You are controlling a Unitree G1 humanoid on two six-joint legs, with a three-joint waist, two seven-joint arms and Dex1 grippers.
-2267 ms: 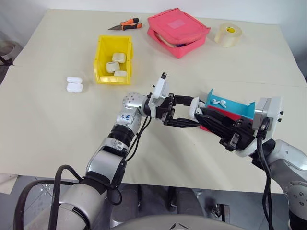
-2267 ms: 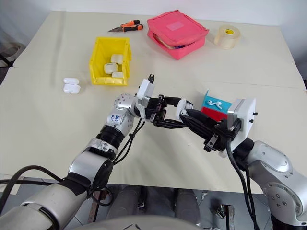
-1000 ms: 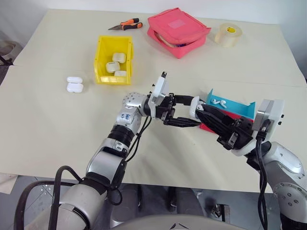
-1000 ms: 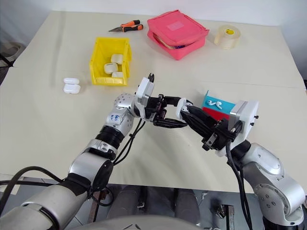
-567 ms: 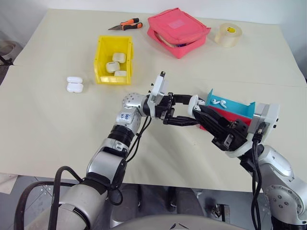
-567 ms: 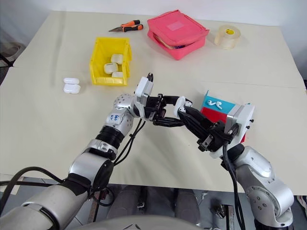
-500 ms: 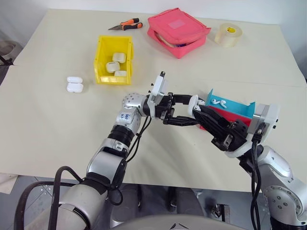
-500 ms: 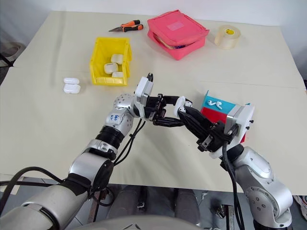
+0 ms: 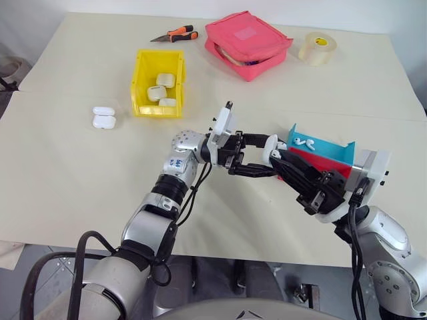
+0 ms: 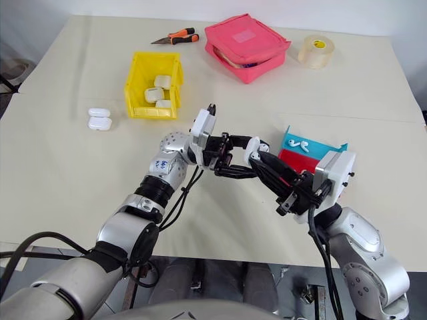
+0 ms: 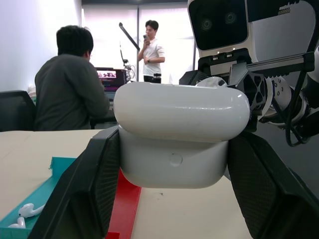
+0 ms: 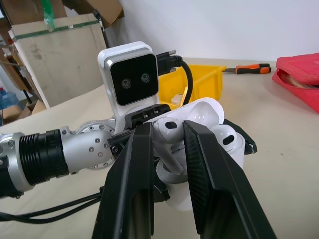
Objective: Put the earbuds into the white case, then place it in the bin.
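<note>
White case (image 11: 183,134) sits clamped between left fingers (image 11: 87,184), right fingers (image 12: 137,174) pinching an earbud (image 12: 168,130).

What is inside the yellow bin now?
Inside the yellow bin lie three closed white cases, piled toward its front half. Whether they hold earbuds cannot be seen, as their lids are shut, and the bin floor beneath them is covered.

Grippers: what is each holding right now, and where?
Left gripper clamps the white case across its base; right gripper pinches an earbud.
</note>
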